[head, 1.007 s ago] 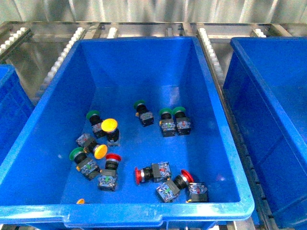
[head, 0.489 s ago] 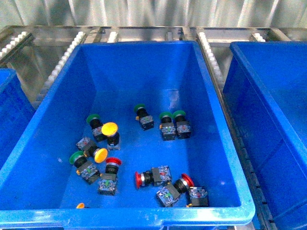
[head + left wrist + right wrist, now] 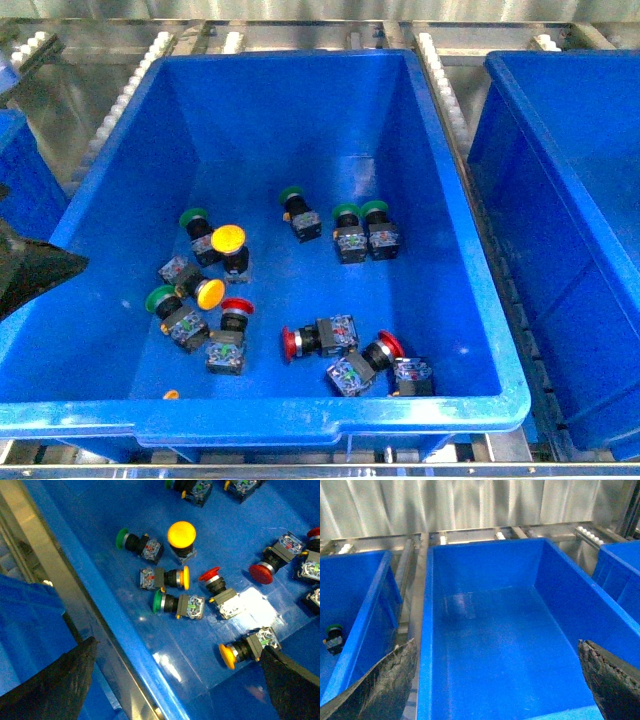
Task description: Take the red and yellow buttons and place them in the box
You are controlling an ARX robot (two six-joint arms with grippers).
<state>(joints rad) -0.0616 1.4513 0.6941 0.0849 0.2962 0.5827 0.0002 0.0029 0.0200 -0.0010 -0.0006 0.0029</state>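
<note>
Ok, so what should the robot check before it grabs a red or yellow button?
1. The left gripper is open: ok, fingers spread wide, nothing held.
2. It is above a button: not ok, it hangs by the middle tote's left wall.
3. Clear target: ok, the upright yellow button shows its whole cap.
4. Room around it: not ok, a green button lies close beside.
5. The empty box is ready: ok, nothing seen inside.
6. The right gripper is open: ok.
</note>
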